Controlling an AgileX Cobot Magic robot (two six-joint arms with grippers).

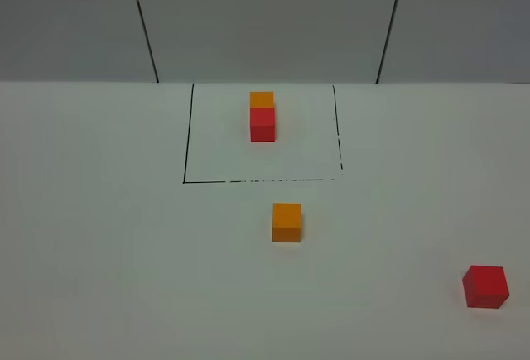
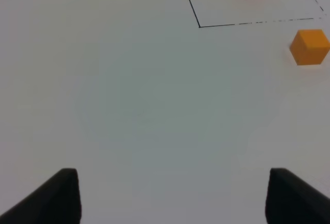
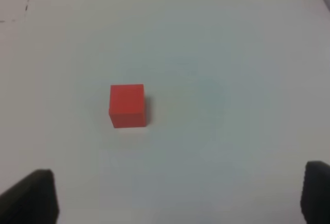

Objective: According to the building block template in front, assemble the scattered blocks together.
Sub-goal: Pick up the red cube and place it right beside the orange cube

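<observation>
Orange cube [image 1: 286, 222] and red cube [image 1: 485, 285] lie apart; we hold left gripper [image 2: 172, 198] and right gripper [image 3: 180, 198] spread for grasping.

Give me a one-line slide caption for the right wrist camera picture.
Right gripper open, jaws wide apart, over the white table with the loose red cube lying untouched ahead of it.

Loose orange cube [image 1: 286, 222], red cube [image 1: 485, 285] apart.

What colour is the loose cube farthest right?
The cube is red; right wrist view shows it best.
</observation>
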